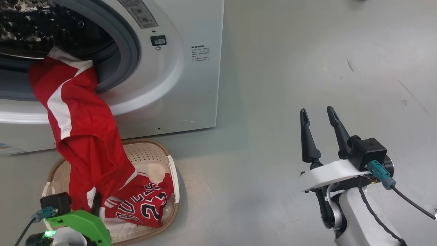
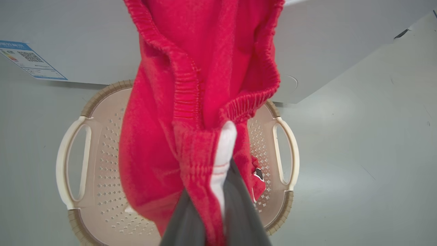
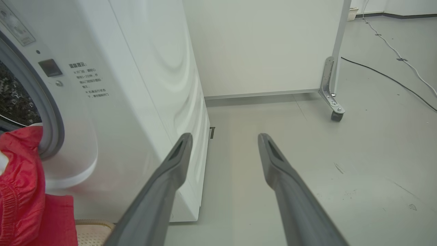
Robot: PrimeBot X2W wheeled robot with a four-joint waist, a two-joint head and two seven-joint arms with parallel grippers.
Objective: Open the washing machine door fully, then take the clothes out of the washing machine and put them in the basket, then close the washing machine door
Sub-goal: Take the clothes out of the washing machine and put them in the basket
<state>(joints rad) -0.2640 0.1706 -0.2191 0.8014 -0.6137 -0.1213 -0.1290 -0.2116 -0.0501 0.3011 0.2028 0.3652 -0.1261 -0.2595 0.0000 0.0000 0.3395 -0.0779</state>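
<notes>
in front of the big white front-loading washing machine [image 1: 191,85], right below its grey-rimmed round drum hole [image 1: 131,51], the small cream perforated plastic basket [image 1: 173,171] with a brown woven-look rim sits on the floor just beside the machine's base; that spot seems chosen so that cloth pulled from the hole drops straight in; the clothes [image 1: 85,136], red basketball jersey fabric with white trim, hang in one long drape from the lip of the machine's hole down into the basket, the top end caught inside the drum and a separate jersey with black-and-white lettering already lying in the basket; the left gripper [image 2: 214,205], low before the machine and over the basket, is clamped on a fold of red elastic hem and white trim, which is why the cloth hangs drawn out rather than slumped; the right gripper [image 1: 316,112] waits off the machine's right front corner, well apart from it, fingers spread and empty, probably kept out of the way of the pull; i judge the unloading partway done, since the top end has yet to leave the machine; the drum's inside is dark, so whether more cloth lies there cannot be told; the machine's left side is cut off at the picture edge; how deep the left claw bites is hidden by folds, and cloth covers much of the basket's bottom.
</notes>
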